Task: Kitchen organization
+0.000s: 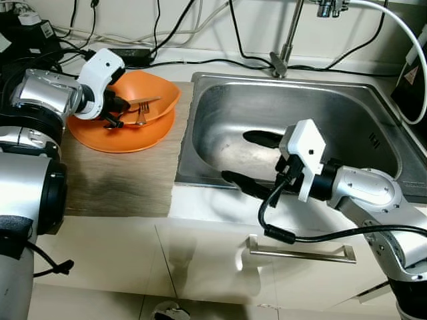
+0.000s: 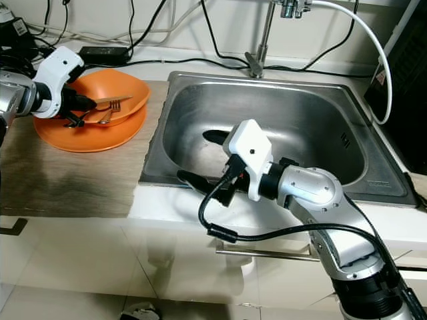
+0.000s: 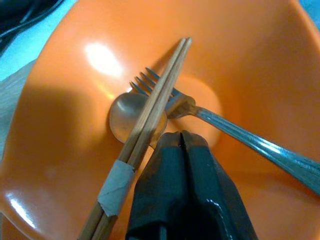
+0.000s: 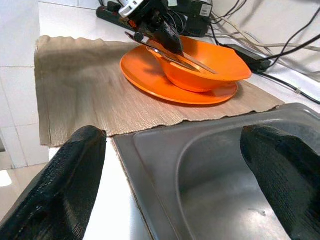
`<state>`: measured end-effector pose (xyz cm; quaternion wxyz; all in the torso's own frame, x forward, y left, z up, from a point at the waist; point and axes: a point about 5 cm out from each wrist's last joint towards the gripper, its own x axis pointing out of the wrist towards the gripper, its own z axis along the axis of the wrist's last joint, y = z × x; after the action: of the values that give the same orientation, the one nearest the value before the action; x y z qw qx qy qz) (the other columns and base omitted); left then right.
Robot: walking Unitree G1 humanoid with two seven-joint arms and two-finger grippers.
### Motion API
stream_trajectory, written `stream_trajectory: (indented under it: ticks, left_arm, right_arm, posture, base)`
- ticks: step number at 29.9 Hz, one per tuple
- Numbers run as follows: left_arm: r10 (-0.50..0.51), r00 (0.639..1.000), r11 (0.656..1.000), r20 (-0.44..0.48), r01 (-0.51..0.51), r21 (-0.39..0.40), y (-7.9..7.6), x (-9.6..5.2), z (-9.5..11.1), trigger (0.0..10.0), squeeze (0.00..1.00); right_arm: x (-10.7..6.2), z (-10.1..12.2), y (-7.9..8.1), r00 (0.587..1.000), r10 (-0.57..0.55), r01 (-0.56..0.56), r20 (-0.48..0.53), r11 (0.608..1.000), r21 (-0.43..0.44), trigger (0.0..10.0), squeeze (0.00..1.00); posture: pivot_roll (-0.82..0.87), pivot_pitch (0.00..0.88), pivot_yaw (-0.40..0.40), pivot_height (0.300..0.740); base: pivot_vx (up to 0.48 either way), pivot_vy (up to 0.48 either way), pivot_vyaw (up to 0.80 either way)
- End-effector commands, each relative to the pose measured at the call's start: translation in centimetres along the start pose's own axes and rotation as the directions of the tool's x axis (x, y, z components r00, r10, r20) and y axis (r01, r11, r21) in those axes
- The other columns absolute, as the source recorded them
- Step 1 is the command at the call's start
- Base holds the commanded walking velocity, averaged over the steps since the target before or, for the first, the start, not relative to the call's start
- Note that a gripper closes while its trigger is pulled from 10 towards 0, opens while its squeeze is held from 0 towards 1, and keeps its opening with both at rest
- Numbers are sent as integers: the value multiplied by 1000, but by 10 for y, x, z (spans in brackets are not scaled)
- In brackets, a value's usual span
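At upper left, the orange bowl [image 1: 150,97] on its plate [image 1: 120,137] holds chopsticks [image 3: 150,120], fork [image 3: 200,112] and spoon [image 3: 125,120]; the left gripper [image 3: 182,150], jaws pressed together empty, rests inside; the right gripper [image 1: 253,160] gapes wide over the sink [image 1: 220,107]; sorting seems barely begun.

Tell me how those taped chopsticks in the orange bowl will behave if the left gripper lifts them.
The chopsticks look stiff and light. Tape binds them together, so they should lift as one piece. They lie across the spoon and fork, so they may slide or pivot in the bowl when the left gripper nudges them.
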<state>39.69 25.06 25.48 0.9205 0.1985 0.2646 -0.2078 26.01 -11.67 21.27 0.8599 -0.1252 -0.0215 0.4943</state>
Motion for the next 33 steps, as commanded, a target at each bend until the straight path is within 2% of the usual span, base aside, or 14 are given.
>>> stream_trajectory:
  ticks: [1, 9, 12, 13, 14, 15, 19, 26, 30, 33]
  left_arm:
    - [4, 1000, 1000, 13, -3, -23, 0, 0, 1, 0, 0]
    - [57, 987, 995, 153, -44, -87, 6, -11, 28, 0, 0]
    - [71, 978, 995, 196, -55, -86, 7, -14, 37, 0, 0]
    - [93, 978, 996, 189, -92, -16, 6, -13, 42, 0, 0]
    - [89, 982, 995, 166, -96, 36, 5, -13, 42, 4627, 365]
    - [63, 986, 996, 155, -73, 58, 3, -11, 42, 10000, 1000]
    - [69, 990, 994, 125, -78, 72, 1, -11, 43, 10000, 1000]
    - [83, 993, 992, 82, -90, 91, 14, -24, 40, 10000, 1000]
    - [35, 999, 986, 8, -36, 165, 20, -33, 33, 10000, 1000]
    - [26, 1000, 984, -10, -23, 175, 20, -35, 32, 10000, 1000]
  right_arm:
    - [-2, 3, -5, 1000, -23, 24, 10, 1000, -18, 10000, 0]
    - [-1, 5, -8, 999, -29, 29, 18, 999, -22, 10000, 0]
    - [-1, 5, -8, 999, -30, 30, 17, 999, -21, 10000, 0]
    - [-1, 4, -8, 999, -28, 29, 15, 999, -18, 10000, 0]
    - [-1, 4, -8, 1000, -27, 27, 13, 999, -17, 10000, 0]
    - [0, 3, -8, 1000, -23, 23, 11, 1000, -18, 10000, 0]
    - [3, 4, -7, 1000, -9, 9, 12, 1000, -21, 10000, 0]
    - [0, 4, -4, 1000, -11, 11, 6, 1000, -22, 10000, 0]
    - [-4, 1, 0, 1000, -8, 8, -8, 1000, -15, 10000, 0]
    - [-4, 0, 1, 1000, -9, 9, -9, 1000, -11, 10000, 0]
  posture:
    - [40, 4, 32, 740]
    - [42, 10, 29, 740]
    - [45, 10, 25, 740]
    - [50, 10, 19, 740]
    - [52, 9, 17, 740]
    - [52, 9, 18, 740]
    - [50, 12, 18, 740]
    - [34, 13, 36, 740]
    - [38, 16, 47, 740]
    - [42, 16, 50, 740]
  base:
    - [0, 0, 0]
    - [0, 0, 0]
    - [0, 0, 0]
    - [0, 0, 0]
    - [0, 0, 0]
    - [0, 0, 0]
    - [0, 0, 0]
    - [0, 0, 0]
    - [0, 0, 0]
    - [0, 0, 0]
